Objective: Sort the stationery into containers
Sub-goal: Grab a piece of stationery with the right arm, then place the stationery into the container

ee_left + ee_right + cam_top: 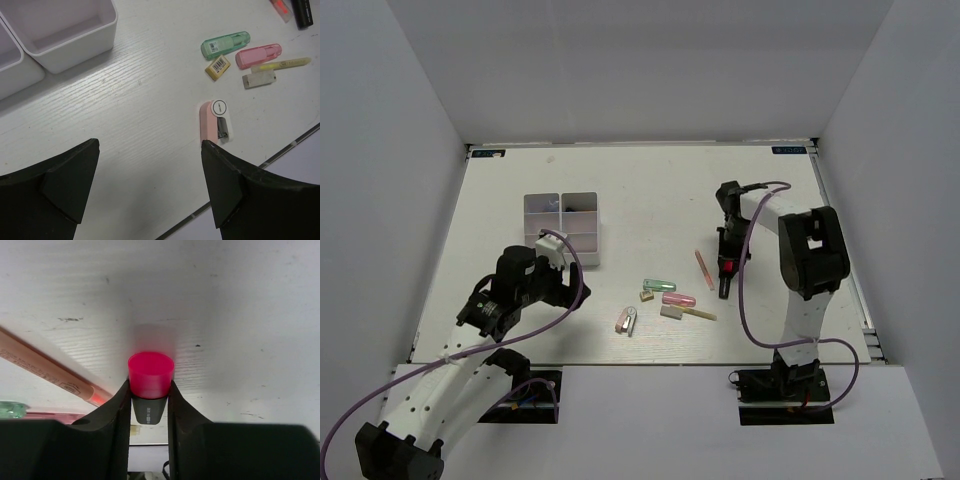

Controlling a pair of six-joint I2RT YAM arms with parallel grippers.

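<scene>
My right gripper [725, 268] is shut on a black highlighter with a pink cap [150, 374], held between both fingers above the table. A thin pink pencil [704, 269] lies just left of it, also in the right wrist view [45, 370]. My left gripper [150, 165] is open and empty, well above the table, its right fingertip by a pink clip-like piece [212, 120]. Green [225, 44], pink [258, 54] and yellow [281, 63] pieces and two small erasers [218, 67] lie together. The white bins [563, 228] stand at left; something dark lies in a back compartment.
The table's front edge [250, 172] runs just beyond my left gripper's right finger. White walls enclose the table on three sides. The left arm's cable [578, 285] loops beside the bins.
</scene>
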